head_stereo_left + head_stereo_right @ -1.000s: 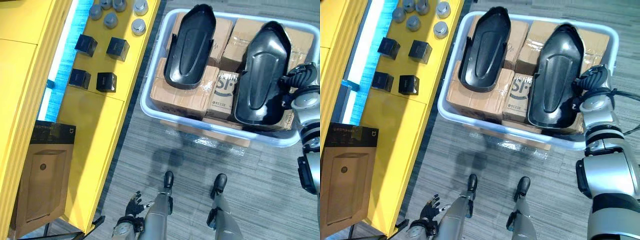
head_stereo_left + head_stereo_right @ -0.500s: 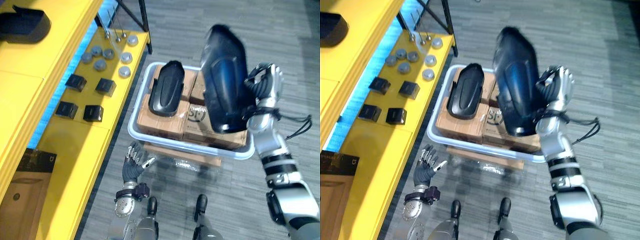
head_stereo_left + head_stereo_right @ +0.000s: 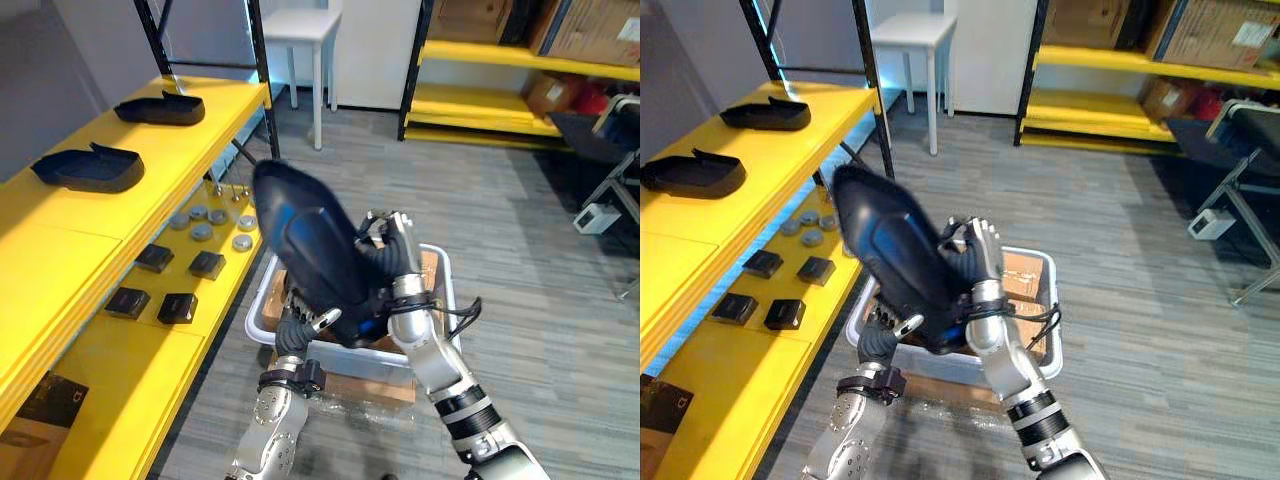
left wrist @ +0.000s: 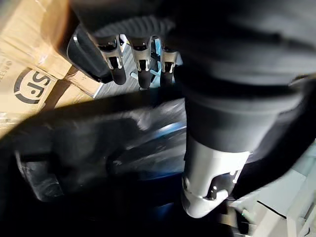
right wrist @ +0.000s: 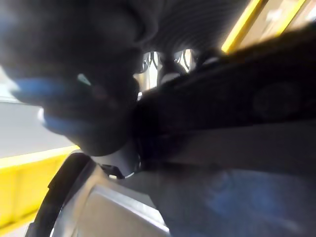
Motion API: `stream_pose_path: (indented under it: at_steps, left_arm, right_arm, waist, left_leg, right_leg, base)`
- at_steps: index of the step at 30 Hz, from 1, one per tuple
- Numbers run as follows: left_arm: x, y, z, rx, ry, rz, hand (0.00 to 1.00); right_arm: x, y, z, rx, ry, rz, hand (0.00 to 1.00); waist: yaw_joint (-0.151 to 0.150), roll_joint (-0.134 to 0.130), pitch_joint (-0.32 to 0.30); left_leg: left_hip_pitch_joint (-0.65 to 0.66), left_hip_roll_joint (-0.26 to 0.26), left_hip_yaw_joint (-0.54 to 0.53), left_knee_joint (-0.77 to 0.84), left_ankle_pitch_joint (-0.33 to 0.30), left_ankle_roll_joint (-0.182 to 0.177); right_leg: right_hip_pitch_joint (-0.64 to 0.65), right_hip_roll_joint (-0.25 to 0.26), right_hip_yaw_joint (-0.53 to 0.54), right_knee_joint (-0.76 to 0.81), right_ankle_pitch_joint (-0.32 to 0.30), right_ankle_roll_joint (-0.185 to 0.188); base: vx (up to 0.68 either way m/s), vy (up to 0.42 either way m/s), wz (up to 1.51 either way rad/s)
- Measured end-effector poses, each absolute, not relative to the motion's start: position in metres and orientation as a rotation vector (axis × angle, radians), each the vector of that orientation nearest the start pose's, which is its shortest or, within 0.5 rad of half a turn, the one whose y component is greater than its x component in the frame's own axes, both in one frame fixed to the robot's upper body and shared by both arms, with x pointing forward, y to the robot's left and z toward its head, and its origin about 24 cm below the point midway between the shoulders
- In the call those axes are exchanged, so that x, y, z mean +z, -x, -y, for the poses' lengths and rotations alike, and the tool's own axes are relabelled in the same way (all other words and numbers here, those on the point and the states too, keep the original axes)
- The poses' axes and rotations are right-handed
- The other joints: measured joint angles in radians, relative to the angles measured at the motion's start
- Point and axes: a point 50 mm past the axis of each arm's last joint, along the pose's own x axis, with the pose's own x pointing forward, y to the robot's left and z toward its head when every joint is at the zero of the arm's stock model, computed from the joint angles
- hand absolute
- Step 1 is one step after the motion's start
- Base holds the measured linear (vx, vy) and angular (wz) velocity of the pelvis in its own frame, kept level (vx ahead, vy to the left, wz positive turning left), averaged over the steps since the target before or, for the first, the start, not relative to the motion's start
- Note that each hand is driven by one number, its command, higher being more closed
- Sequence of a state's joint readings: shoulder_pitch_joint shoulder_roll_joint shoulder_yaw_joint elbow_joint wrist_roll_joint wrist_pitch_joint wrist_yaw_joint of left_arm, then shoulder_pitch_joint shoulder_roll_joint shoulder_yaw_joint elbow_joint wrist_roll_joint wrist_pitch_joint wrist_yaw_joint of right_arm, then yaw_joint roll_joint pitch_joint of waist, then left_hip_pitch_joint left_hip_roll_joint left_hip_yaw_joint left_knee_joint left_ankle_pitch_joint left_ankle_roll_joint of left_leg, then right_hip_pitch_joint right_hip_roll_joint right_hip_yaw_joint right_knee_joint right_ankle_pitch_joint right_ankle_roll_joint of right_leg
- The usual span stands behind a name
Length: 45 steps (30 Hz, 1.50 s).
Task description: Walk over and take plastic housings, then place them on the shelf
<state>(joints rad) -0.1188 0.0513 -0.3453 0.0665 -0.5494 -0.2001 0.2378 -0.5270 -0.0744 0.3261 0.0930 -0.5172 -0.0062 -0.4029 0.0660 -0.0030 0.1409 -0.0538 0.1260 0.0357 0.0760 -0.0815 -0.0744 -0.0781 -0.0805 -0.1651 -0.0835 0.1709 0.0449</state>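
Note:
A long black plastic housing (image 3: 312,258) hangs tilted in the air in front of me, above the white bin (image 3: 446,275). My right hand (image 3: 396,248) is shut on its right edge, fingers curled over the rim. My left hand (image 3: 298,335) is under the housing's lower end, its straight fingers (image 4: 140,64) lying against the dark shell (image 4: 98,148). Two more black housings (image 3: 160,108) (image 3: 88,168) lie on the top level of the yellow shelf (image 3: 60,250) at my left.
Cardboard boxes (image 3: 1025,282) fill the bin. Small black boxes (image 3: 178,306) and grey caps (image 3: 205,232) sit on the shelf's lower level. A black shelf post (image 3: 262,90) rises beside the housing. A white table (image 3: 300,25), more yellow shelving (image 3: 500,100) and a dark chair (image 3: 610,130) stand behind.
The view has swung up from the bin. My right hand has lifted the housing out of the bin and carried it left, and my left hand has come up under its lower end.

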Motion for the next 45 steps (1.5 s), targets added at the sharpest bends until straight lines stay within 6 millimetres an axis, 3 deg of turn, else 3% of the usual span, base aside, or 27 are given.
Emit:
stream_pose_path:
  at_steps: [2,3,9,17,18,24,26,27,28,29,30,32,33,34,37,39,40,41,42,43,44,45]
  left_arm:
    - [0.054,-0.264,-0.086,-0.072,0.513,0.026,0.00]
    - [0.052,-0.264,-0.085,-0.069,0.511,0.017,1.00]
    - [0.048,-0.262,-0.081,-0.002,0.595,-0.039,1.00]
    - [0.050,-0.265,-0.096,0.211,0.638,-0.019,1.00]
    - [0.051,-0.265,-0.099,0.234,0.615,-0.006,1.00]
    - [0.056,-0.265,-0.116,0.325,0.498,0.076,1.00]
    - [0.063,-0.264,-0.120,0.351,0.441,0.127,1.00]
    - [0.068,-0.263,-0.124,0.365,0.377,0.167,1.00]
    - [0.071,-0.263,-0.125,0.367,0.341,0.185,1.00]
    - [0.075,-0.263,-0.126,0.374,0.267,0.220,1.00]
    - [0.076,-0.261,-0.128,0.382,0.237,0.232,1.00]
    - [0.079,-0.255,-0.133,0.403,0.161,0.266,1.00]
    - [0.083,-0.249,-0.139,0.429,0.103,0.296,1.00]
    - [0.087,-0.246,-0.150,0.489,0.075,0.324,1.00]
    - [0.099,-0.226,-0.215,0.834,-0.087,0.383,1.00]
    - [0.101,-0.213,-0.233,0.914,-0.189,0.400,1.00]
    - [0.100,-0.209,-0.233,0.905,-0.232,0.397,1.00]
    - [0.101,-0.208,-0.230,0.870,-0.267,0.401,1.00]
    - [0.102,-0.210,-0.229,0.850,-0.275,0.408,1.00]
    - [0.105,-0.211,-0.228,0.818,-0.293,0.418,1.00]
    - [0.105,-0.213,-0.227,0.791,-0.302,0.421,1.00]
    - [0.105,-0.214,-0.225,0.778,-0.297,0.418,1.00]
  right_arm:
    - [0.161,-0.308,0.056,-0.025,0.533,0.617,1.00]
    - [0.159,-0.308,0.056,-0.018,0.524,0.609,1.00]
    - [0.146,-0.302,0.049,0.006,0.429,0.552,1.00]
    - [0.123,-0.287,0.048,0.007,0.277,0.493,1.00]
    - [0.121,-0.285,0.047,0.006,0.246,0.477,0.00]
    - [0.110,-0.277,0.044,0.034,0.161,0.436,0.00]
    - [0.109,-0.275,0.045,0.046,0.126,0.437,0.00]
    - [0.108,-0.275,0.047,0.052,0.121,0.435,0.00]
    - [0.108,-0.276,0.049,0.052,0.126,0.438,0.00]
    - [0.106,-0.278,0.057,0.052,0.153,0.435,0.00]
    - [0.104,-0.279,0.059,0.052,0.165,0.430,0.00]
    - [0.099,-0.278,0.064,0.066,0.189,0.415,0.00]
    - [0.097,-0.276,0.065,0.067,0.183,0.403,0.00]
    - [0.095,-0.274,0.069,0.051,0.171,0.391,0.00]
    - [0.076,-0.260,0.097,-0.050,0.160,0.309,0.00]
    - [0.066,-0.254,0.126,-0.160,0.176,0.260,0.00]
    - [0.062,-0.252,0.144,-0.229,0.191,0.233,0.00]
    - [0.062,-0.249,0.156,-0.282,0.195,0.225,0.00]
    - [0.064,-0.248,0.158,-0.293,0.191,0.232,0.00]
    - [0.068,-0.248,0.159,-0.306,0.176,0.246,0.00]
    - [0.070,-0.248,0.156,-0.305,0.162,0.254,0.00]
    - [0.071,-0.247,0.156,-0.307,0.156,0.256,0.00]
  waist:
    - [-0.001,-0.006,-0.019]
    - [-0.001,-0.008,-0.023]
    - [-0.004,-0.018,-0.051]
    - [-0.013,-0.034,-0.084]
    - [-0.010,-0.039,-0.090]
    - [-0.012,-0.034,-0.100]
    - [-0.011,-0.028,-0.102]
    - [-0.012,-0.020,-0.103]
    - [-0.012,-0.016,-0.101]
    - [-0.012,-0.006,-0.096]
    - [-0.010,-0.001,-0.093]
    - [0.005,0.015,-0.094]
    - [0.013,0.016,-0.095]
    - [0.019,0.014,-0.094]
    - [0.022,0.001,-0.097]
    - [0.024,0.010,-0.097]
    - [0.019,0.023,-0.094]
    - [0.000,0.015,-0.085]
    - [-0.011,0.007,-0.075]
    - [-0.032,-0.009,-0.069]
    - [-0.046,-0.015,-0.062]
    - [-0.055,-0.014,-0.060]
  left_leg:
    - [0.007,0.000,0.000,-0.005,0.001,0.000]
    - [0.007,0.000,0.000,-0.005,0.002,0.000]
    - [0.009,0.000,-0.015,-0.024,0.021,-0.008]
    - [0.006,-0.010,-0.094,-0.043,0.047,-0.011]
    - [0.008,-0.010,-0.100,-0.055,0.054,-0.010]
    - [0.012,-0.008,-0.159,-0.089,0.074,-0.022]
    - [-0.017,-0.011,-0.201,-0.087,0.086,-0.025]
    - [-0.052,0.004,-0.160,-0.089,0.091,-0.009]
    - [-0.068,0.017,-0.104,-0.087,0.097,0.015]
    - [-0.104,0.055,0.107,-0.050,0.129,0.102]
    - [-0.112,0.077,0.205,-0.027,0.134,0.124]
    - [-0.119,0.131,0.459,0.029,0.134,0.125]
    - [-0.120,0.133,0.562,0.055,0.129,0.116]
    - [-0.125,0.122,0.590,0.067,0.127,0.101]
    - [-0.095,0.031,0.573,0.024,0.129,0.095]
    - [-0.073,-0.004,0.518,0.028,0.089,0.096]
    - [-0.046,-0.017,0.474,0.020,0.079,0.093]
    - [-0.005,-0.046,0.408,0.000,0.066,0.098]
    - [0.011,-0.058,0.377,-0.007,0.061,0.101]
    - [0.015,-0.071,0.314,-0.006,0.042,0.108]
    - [0.023,-0.072,0.257,-0.008,0.040,0.110]
    - [0.029,-0.073,0.217,-0.011,0.040,0.111]
  right_leg:
    - [0.006,-0.001,0.001,0.000,-0.002,0.002]
    - [0.006,-0.001,0.002,-0.001,-0.002,0.002]
    - [0.007,-0.001,-0.014,-0.001,-0.002,0.002]
    - [0.046,-0.010,-0.099,-0.002,-0.010,-0.001]
    - [0.047,-0.011,-0.105,-0.002,-0.014,-0.002]
    - [0.077,-0.009,-0.172,-0.002,-0.044,-0.008]
    - [0.078,-0.010,-0.223,-0.001,-0.048,-0.009]
    - [0.082,-0.020,-0.288,-0.001,-0.052,-0.011]
    - [0.086,-0.026,-0.320,0.000,-0.054,-0.009]
    - [0.106,-0.048,-0.399,0.003,-0.066,0.004]
    - [0.116,-0.058,-0.428,0.007,-0.072,0.012]
    - [0.130,-0.090,-0.492,0.039,-0.094,0.042]
    - [0.134,-0.121,-0.530,0.064,-0.107,0.062]
    - [0.137,-0.141,-0.545,0.077,-0.111,0.075]
    - [0.200,-0.206,-0.603,0.074,-0.119,0.098]
    - [0.232,-0.267,-0.659,0.190,-0.121,0.129]
    - [0.229,-0.331,-0.679,0.356,-0.127,0.130]
    - [0.204,-0.439,-0.662,0.612,-0.105,0.085]
    - [0.178,-0.485,-0.628,0.725,-0.081,0.037]
    - [0.091,-0.513,-0.506,0.933,-0.127,-0.022]
    - [0.004,-0.465,-0.385,1.060,-0.205,-0.014]
    - [-0.041,-0.414,-0.324,1.081,-0.245,-0.002]
  base:
    - [-0.05,0.006,0.00]
    - [0.00,0.000,0.00]
    - [0.00,-0.003,0.08]
    - [0.00,-0.010,0.31]
    - [-0.04,-0.022,0.23]
    - [-0.04,-0.041,0.31]
    - [-0.01,-0.065,0.80]
    - [0.00,-0.067,1.15]
    - [0.03,-0.049,1.80]
    - [0.03,-0.018,1.51]
    - [0.08,0.015,1.62]
    - [0.20,0.130,1.09]
    - [0.24,0.199,0.98]
    - [0.24,0.222,0.95]
    - [0.21,0.172,0.74]
    - [0.28,0.214,0.98]
    - [0.23,0.267,1.39]
    - [0.15,0.219,1.43]
    - [0.12,0.136,1.57]
    - [0.12,-0.002,1.50]
    - [0.16,-0.076,1.56]
    - [0.15,-0.109,1.36]
